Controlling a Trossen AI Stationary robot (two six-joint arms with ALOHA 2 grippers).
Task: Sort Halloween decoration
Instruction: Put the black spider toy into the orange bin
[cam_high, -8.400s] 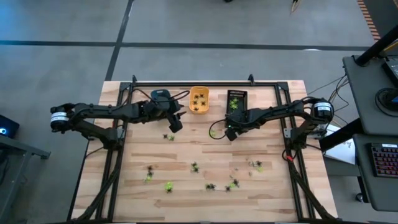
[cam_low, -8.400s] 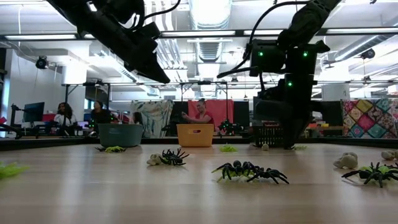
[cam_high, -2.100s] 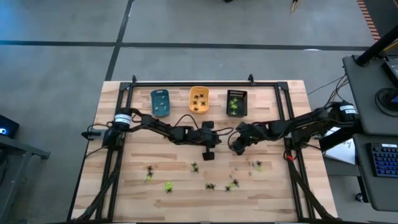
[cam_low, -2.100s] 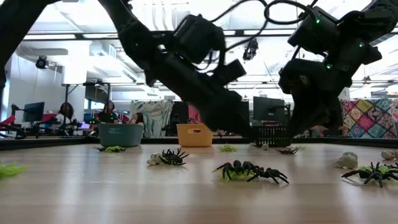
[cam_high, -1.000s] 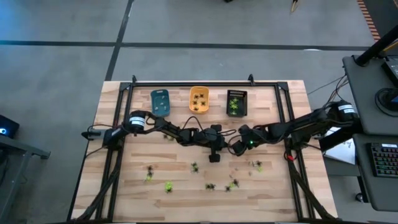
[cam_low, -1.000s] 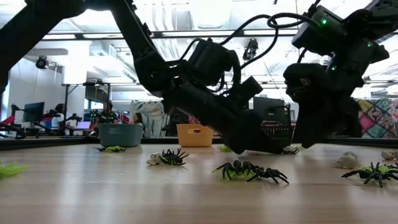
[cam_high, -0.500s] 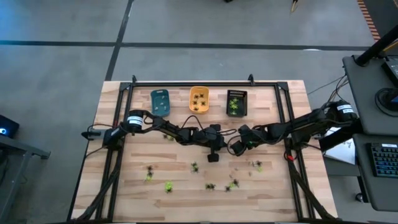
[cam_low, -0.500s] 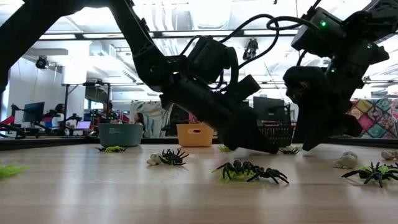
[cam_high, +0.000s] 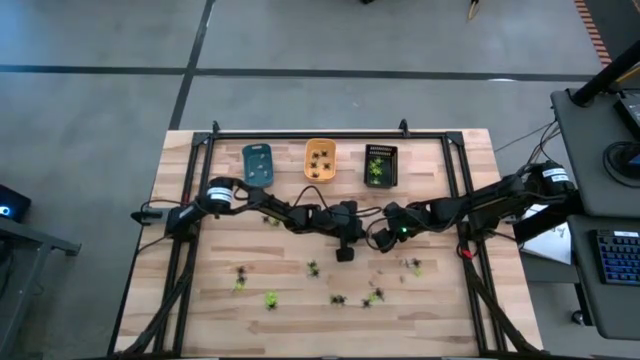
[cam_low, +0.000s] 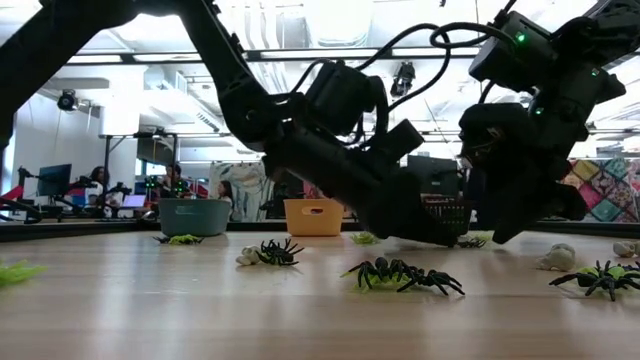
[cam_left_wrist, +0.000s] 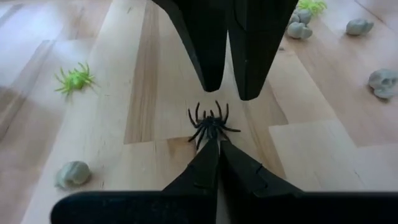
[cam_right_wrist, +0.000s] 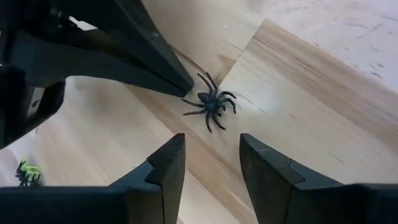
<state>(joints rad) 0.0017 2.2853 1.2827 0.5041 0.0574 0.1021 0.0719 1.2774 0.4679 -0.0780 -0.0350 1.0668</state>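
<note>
Wooden planks of the table (cam_high: 220, 300) carry scattered plastic spiders, and a black spider (cam_left_wrist: 210, 123) lies mid-table between my two grippers. My left gripper (cam_left_wrist: 214, 146), fingers pressed together, touches its tip to the spider, perhaps to steady it, while my right gripper (cam_right_wrist: 208, 163), fingers apart, faces it ready to straddle. No writing is readable.

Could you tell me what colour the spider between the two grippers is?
Black spider; the right wrist view shows it best.
</note>
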